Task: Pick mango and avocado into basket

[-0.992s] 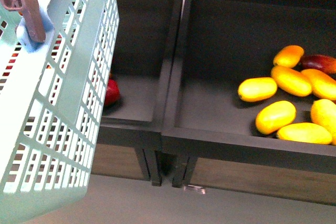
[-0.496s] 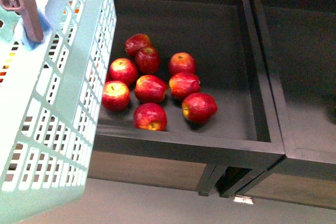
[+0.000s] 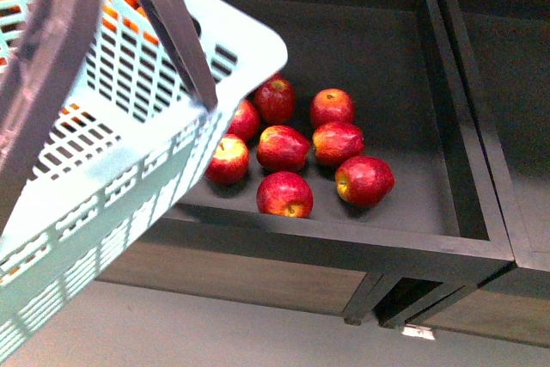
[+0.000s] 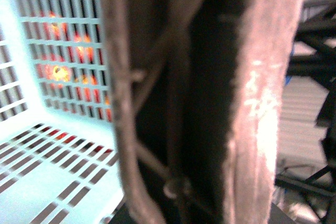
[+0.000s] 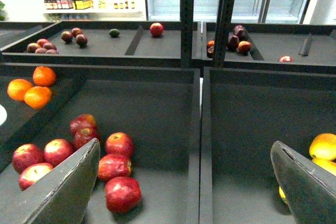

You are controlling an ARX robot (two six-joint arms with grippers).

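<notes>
Just beyond one finger of my right gripper (image 5: 184, 145), spread wide and empty, lies the mango (image 5: 323, 148), while the basket (image 3: 249, 45) handle (image 4: 257, 77) crowds my left wrist, its grip untellable.

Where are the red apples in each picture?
Front view: the red apples are piled mid-picture in the black bin, some hidden behind the basket.
Left wrist view: only blurred red-orange spots show through the basket; I cannot tell if they are apples.
Right wrist view: the red apples lie in the black bin, near the oranges.
Shared landmark: the black bin.
</notes>
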